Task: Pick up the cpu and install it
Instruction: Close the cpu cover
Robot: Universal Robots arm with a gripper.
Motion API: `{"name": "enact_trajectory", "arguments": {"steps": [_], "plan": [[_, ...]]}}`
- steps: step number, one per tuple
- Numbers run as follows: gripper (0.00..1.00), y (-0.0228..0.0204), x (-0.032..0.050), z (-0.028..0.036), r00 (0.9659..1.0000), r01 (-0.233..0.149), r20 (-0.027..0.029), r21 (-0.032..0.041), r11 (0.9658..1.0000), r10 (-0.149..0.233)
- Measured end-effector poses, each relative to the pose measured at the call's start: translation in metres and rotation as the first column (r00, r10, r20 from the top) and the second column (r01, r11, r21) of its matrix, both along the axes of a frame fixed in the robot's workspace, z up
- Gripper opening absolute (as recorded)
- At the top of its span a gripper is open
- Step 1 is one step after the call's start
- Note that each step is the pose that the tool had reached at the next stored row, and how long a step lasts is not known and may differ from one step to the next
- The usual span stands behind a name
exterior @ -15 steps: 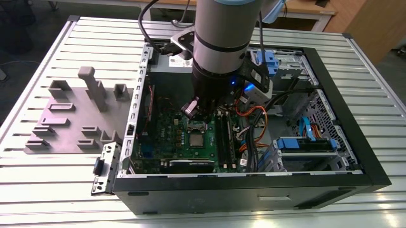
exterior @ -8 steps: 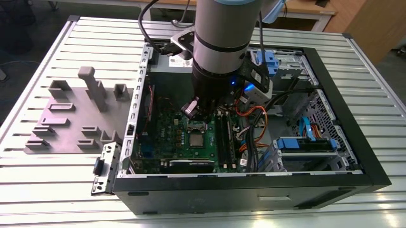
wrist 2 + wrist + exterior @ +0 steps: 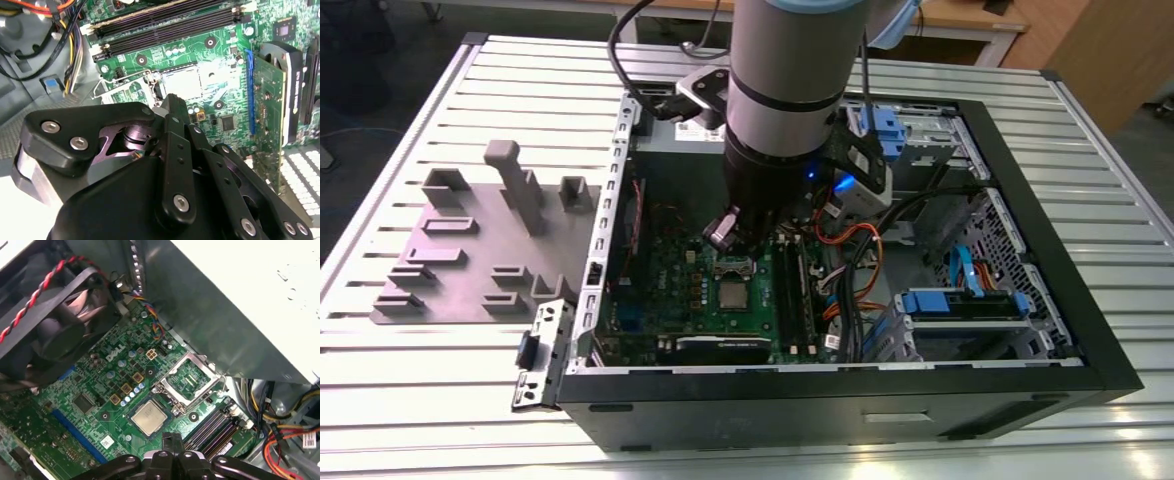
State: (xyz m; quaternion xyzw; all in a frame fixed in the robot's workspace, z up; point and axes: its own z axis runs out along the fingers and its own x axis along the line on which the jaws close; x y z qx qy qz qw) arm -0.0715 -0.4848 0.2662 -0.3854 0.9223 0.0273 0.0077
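In the exterior view the arm reaches down into the open computer case (image 3: 854, 395) that stands on the slatted desk (image 3: 454, 380). The gripper (image 3: 724, 232) hangs low over the motherboard (image 3: 674, 285). The cpu (image 3: 734, 296) lies flat on the board just on the camera's side of the jaws, with the raised socket frame (image 3: 731, 266) between the two.

In the second wrist view the gripper (image 3: 172, 102) points toward the socket. The cpu (image 3: 181, 82) shows as a pale square just past the tips, seated in the socket, between the memory slots (image 3: 165, 25) and the jaws. The socket frame (image 3: 122, 89) is swung open beside it.

In the first wrist view the relation is plainest. The cpu (image 3: 149, 418) lies silvery side up in its socket, close beside the gripper (image 3: 172, 440) and slightly off its centre line. Its edges run askew to the jaws, and being square it offers no long axis. The socket frame (image 3: 190, 377) stands open beyond it, apart from the chip, and the memory slots (image 3: 210, 427) run alongside. The jaws appear pressed together with nothing between them. I judge the chip already placed and the frame not yet closed.
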Motion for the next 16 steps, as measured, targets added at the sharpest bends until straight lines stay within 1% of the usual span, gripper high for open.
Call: {"name": "enact_trajectory", "arguments": {"steps": [3,8,10,16], "plan": [[0.11,0.0002,0.0015,-0.0014,1.0000,-0.003,-0.0001,0.0000,1.0000,0.003],[0.11,0.0027,0.0106,-0.0040,1.0000,-0.004,0.0000,0.0005,1.0000,0.004],[0.11,0.0047,0.0129,-0.0048,1.0000,-0.005,-0.0001,0.0004,1.0000,0.005],[0.11,0.0115,0.0162,-0.0077,1.0000,-0.007,-0.0001,0.0017,1.0000,0.007]]}}
